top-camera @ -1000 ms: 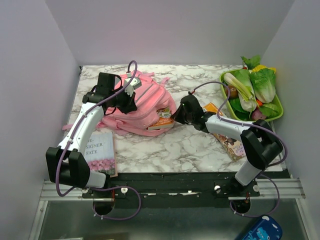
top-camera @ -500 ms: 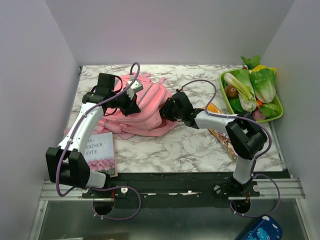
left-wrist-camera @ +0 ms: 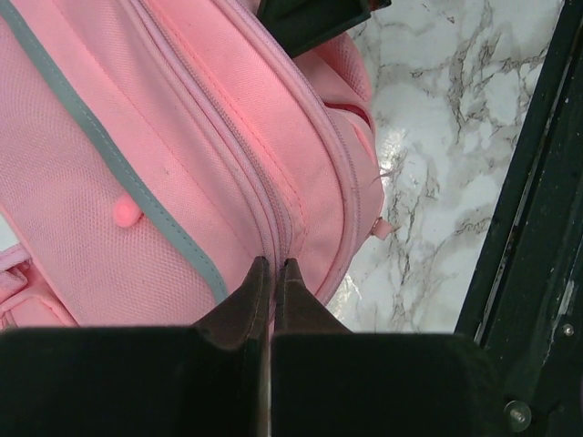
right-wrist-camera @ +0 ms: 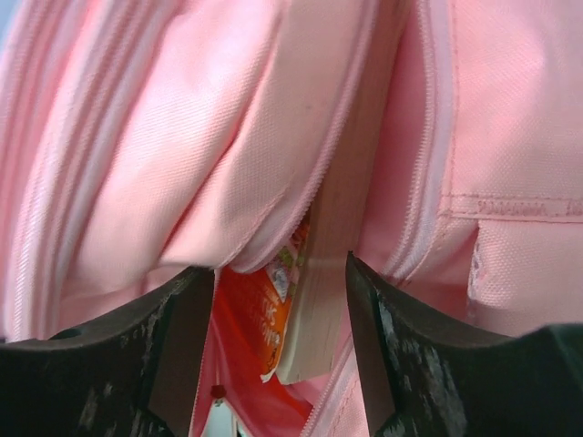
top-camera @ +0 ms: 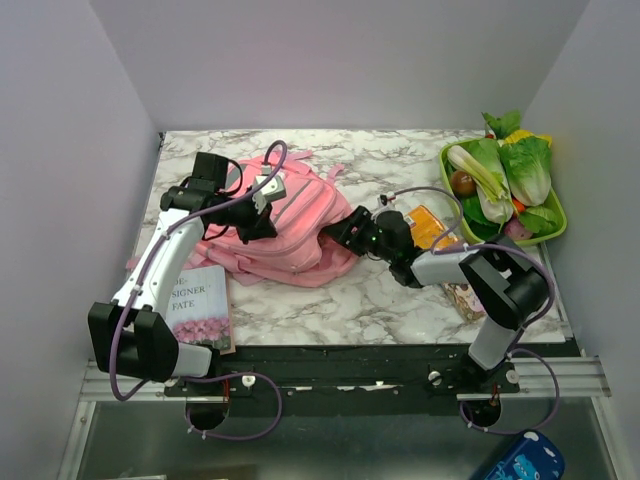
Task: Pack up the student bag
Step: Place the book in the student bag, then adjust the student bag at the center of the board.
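The pink student bag (top-camera: 295, 235) lies on its side on the marble table. My left gripper (top-camera: 262, 220) reaches over its top. In the left wrist view this gripper (left-wrist-camera: 273, 264) is shut, its tips pinching the bag's (left-wrist-camera: 137, 182) fabric at a zip seam. My right gripper (top-camera: 345, 232) sits at the bag's right-hand mouth. In the right wrist view it (right-wrist-camera: 278, 266) stands open, and a book with an orange cover (right-wrist-camera: 314, 300) sits inside the bag's (right-wrist-camera: 137, 137) opening between the spread fingers, touching neither.
A book with a flowered cover (top-camera: 200, 300) lies at the front left. An orange book (top-camera: 430, 225) and another book (top-camera: 465, 298) lie by the right arm. A green tray (top-camera: 553, 232) of vegetables stands at the back right.
My right gripper pushed the orange-covered book into the bag, opened, and stayed at the bag's mouth. The left gripper shifted slightly, still holding the bag's top.
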`<state>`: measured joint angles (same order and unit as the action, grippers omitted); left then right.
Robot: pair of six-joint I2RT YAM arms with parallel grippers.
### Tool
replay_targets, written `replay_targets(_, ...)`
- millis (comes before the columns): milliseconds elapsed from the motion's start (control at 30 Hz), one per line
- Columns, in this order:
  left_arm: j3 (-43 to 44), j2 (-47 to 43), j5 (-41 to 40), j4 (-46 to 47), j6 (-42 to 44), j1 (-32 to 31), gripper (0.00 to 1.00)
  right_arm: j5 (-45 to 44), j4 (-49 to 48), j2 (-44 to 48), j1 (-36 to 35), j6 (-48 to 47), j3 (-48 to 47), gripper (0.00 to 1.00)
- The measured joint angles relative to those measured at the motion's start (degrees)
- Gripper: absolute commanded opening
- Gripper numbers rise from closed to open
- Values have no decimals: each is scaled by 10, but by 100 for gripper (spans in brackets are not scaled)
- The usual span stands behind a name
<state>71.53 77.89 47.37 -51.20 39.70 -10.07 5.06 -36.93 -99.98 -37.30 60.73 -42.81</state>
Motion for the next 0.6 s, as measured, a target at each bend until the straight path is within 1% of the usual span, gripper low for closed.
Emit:
replay_targets(33, -1, 0, 0, -1, 2, 0, 6, 4, -34, 0, 2, 9, 16, 68)
replay_targets(100, -11, -7, -4, 4, 7, 0, 6, 8, -101, -1, 5, 24, 41, 78)
replay_targets(133, -18, -12, -5, 8, 9, 0, 6, 12, -134, -2, 6, 31, 51, 99)
replay_targets(200, -33, -26, -12, 15, 14, 0, 6, 19, -192, -8, 9, 46, 61, 100)
replay_targets(300, -40, -37, -17, 18, 24, 0, 6, 29, -250, -16, 13, 53, 60, 100)
replay_targets(500, -40, -39, -17, 9, 44, 2, 6, 35, -295, -30, 14, 69, 32, 100)
replay_targets(533, -40, -39, -17, 5, 49, 2, 7, 36, -299, -32, 14, 71, 29, 97)
replay_targets(567, -40, -39, -17, 2, 52, 2, 13, 37, -303, -33, 14, 72, 28, 87)
replay_targets(600, -40, -39, -17, -1, 56, 2, 16, 39, -305, -34, 14, 73, 27, 84)
